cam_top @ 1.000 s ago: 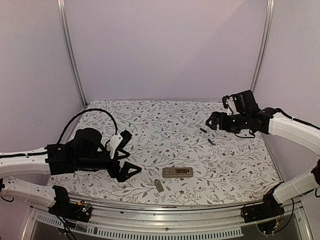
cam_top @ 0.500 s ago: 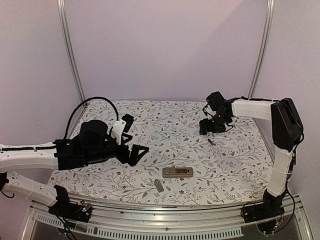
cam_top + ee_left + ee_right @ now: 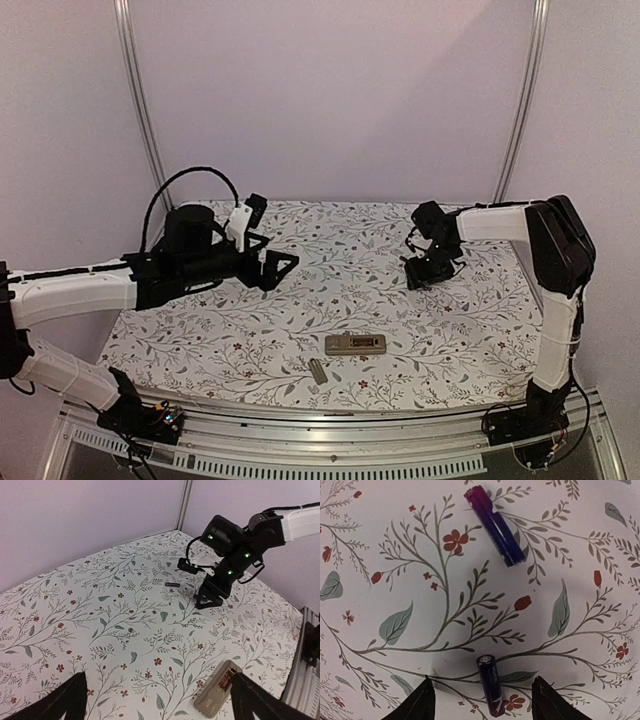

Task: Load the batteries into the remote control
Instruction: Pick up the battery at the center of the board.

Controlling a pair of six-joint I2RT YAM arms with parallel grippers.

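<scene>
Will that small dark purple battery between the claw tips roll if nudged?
Probably: the small dark purple battery is a smooth cylinder lying sideways on flat floral cloth, so a nudge likely rolls it. It looks rigid and glossy, so the right gripper might slip on it.

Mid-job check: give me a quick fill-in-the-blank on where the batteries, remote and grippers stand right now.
1. In the right wrist view, ___ batteries lie on the floral cloth.
2. The nearer battery lies ___ the open right gripper's fingertips.
3. The open left gripper holds ___.
4. The remote control lies with its battery recess facing ___.
Missing: two; between; nothing; up.
</scene>
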